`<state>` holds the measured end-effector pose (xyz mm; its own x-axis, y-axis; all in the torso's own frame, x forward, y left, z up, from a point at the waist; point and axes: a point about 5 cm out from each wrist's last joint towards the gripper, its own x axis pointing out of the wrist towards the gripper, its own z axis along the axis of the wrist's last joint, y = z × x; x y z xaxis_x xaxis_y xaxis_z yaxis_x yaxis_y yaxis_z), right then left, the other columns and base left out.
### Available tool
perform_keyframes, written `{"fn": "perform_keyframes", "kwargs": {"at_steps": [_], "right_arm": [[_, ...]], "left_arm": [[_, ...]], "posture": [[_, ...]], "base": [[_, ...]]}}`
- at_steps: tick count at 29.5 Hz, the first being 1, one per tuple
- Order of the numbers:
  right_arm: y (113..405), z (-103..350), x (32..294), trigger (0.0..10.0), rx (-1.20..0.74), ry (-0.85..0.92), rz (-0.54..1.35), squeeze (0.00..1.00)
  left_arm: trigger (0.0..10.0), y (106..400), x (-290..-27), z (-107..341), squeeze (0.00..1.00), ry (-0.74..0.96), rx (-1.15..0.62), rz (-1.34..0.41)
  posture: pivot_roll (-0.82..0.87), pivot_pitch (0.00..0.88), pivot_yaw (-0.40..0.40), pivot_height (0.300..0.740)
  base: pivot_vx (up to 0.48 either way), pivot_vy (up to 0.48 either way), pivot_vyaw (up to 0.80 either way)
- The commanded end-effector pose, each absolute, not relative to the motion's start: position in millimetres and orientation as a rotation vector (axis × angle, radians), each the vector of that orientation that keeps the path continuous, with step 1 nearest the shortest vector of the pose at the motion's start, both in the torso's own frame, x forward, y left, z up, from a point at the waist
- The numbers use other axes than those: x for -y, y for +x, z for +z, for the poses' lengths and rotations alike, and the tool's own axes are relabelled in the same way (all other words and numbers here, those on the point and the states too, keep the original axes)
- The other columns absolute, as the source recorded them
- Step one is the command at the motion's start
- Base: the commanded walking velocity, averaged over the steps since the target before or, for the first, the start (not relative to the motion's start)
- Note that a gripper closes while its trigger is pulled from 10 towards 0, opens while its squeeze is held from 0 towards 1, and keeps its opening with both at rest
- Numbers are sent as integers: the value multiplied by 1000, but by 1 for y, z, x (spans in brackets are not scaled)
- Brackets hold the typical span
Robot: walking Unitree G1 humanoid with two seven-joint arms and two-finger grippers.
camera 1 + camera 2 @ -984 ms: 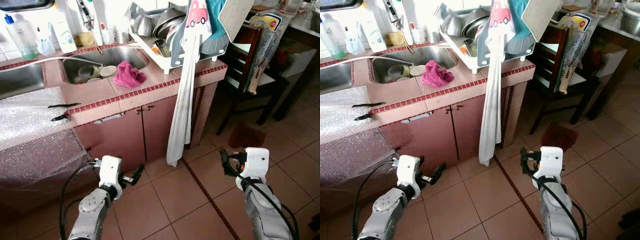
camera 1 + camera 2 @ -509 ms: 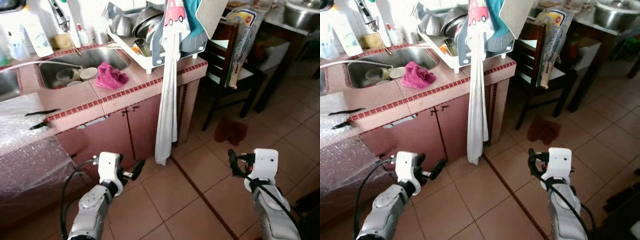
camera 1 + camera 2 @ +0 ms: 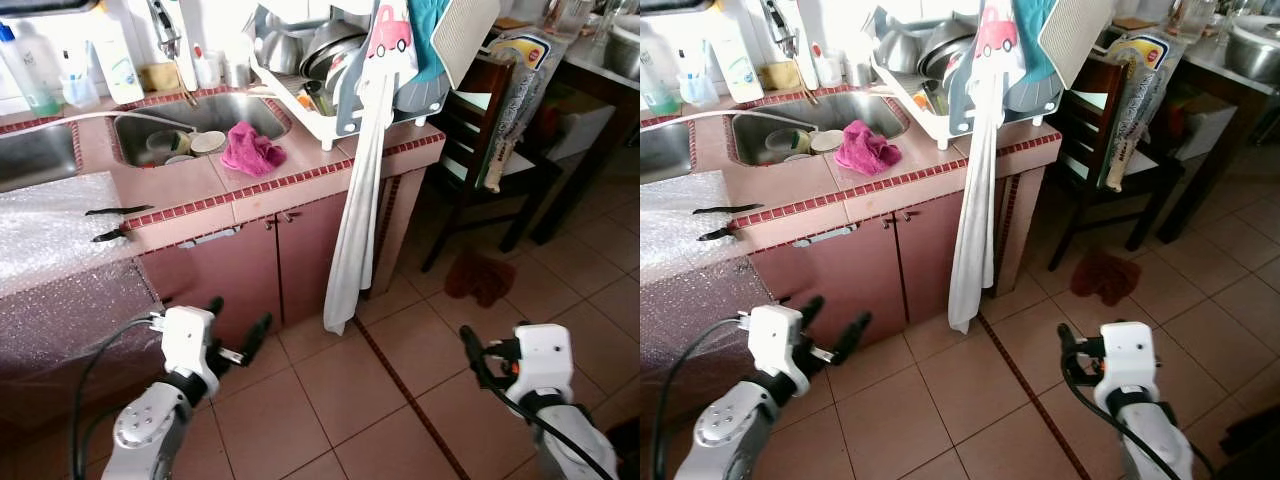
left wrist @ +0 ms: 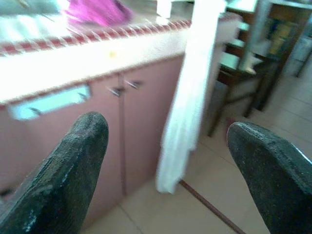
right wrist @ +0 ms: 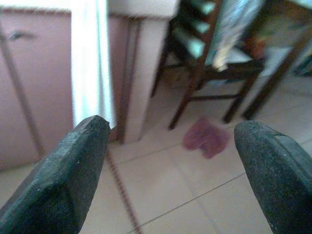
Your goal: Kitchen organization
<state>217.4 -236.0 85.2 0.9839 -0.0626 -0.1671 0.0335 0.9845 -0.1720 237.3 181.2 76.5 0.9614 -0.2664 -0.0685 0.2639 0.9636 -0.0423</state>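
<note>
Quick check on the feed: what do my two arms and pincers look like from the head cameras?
Both arms are silver metal with rounded joints. Each ends in a white boxy wrist block carrying two long black fingers: left pincer, right pincer. Black cables loop along each forearm to the wrist block. The finger pads look dark and finely textured.

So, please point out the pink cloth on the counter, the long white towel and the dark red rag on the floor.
Pink cloth (image 3: 253,150): left eye view, middle of the crumpled heap.
White towel (image 3: 356,230): left eye view, middle of the hanging length.
Red rag (image 3: 1105,276): right eye view, centre of the rag.
</note>
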Motion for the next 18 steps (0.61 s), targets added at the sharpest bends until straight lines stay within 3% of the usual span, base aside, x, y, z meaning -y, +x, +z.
{"fn": "perform_keyframes", "kwargs": {"at_steps": [1, 5, 10, 13, 18], "right_arm": [[217, 97, 239, 10000, -139, -134, -82, 0], [222, 102, 233, 10000, -119, -5, -74, 0], [237, 116, 228, 10000, -59, -91, -89, 0], [235, 134, 222, 10000, 5, -92, -13, 0], [231, 146, 222, 10000, 65, -172, -42, 0]], "left_arm": [[10000, 237, -185, 81, 0, -18, -78, -226], [10000, 237, -191, 80, 0, -15, -148, -128], [10000, 238, -184, 85, 0, -17, -100, -152], [10000, 238, -183, 94, 0, -12, -78, -160], [10000, 241, -191, 109, 0, 35, -26, -86]], "posture": [[-8, 0, 6, 740], [-14, 0, 8, 740], [-9, 0, -7, 740], [-10, 0, -6, 740], [-16, 0, -2, 740]], "base": [[0, 0, 0], [0, 0, 0], [0, 0, 0], [0, 0, 0], [0, 0, 0]]}}
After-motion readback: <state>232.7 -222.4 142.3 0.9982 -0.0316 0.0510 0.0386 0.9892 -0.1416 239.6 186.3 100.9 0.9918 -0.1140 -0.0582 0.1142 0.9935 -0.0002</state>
